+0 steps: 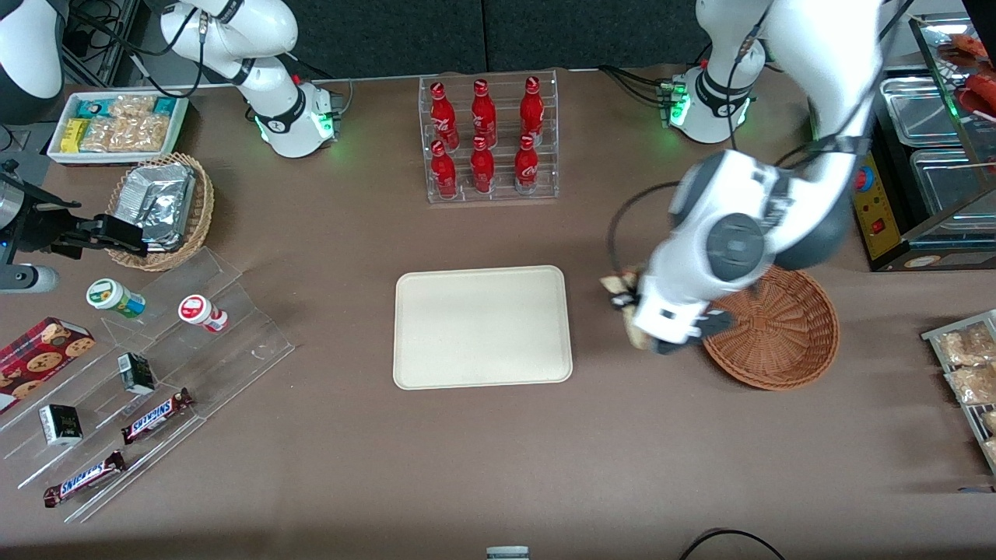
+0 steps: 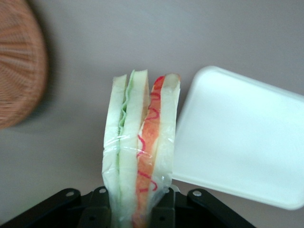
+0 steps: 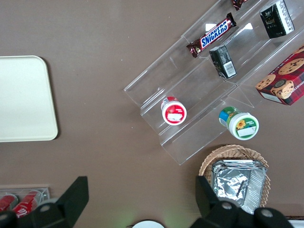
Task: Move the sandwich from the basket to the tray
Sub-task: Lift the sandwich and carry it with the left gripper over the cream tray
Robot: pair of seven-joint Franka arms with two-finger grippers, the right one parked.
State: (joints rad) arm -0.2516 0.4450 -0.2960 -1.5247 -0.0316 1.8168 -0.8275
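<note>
**Sandwich held above the table between basket and tray**

The gripper is clamped on the sandwich, its black fingers pressed against the bread on both sides. In the wrist view the tips of the fingers show; their bases are cut off by the frame edge, and the lowest part of the sandwich disappears between them. The wedge is wrapped in clear film, with green and red-orange filling showing along its cut edge.

From the front, the gripper is mostly hidden under the arm's white wrist housing, and only small pale pieces of the sandwich peek out beside it. The sandwich is clear of the basket, over bare table between the basket and the tray, and not yet over the tray. The arm covers part of the basket's rim, so the edge nearest the tray cannot be seen.

In the wrist view only part of the tray appears, and the basket is blurred and cut off.
</note>
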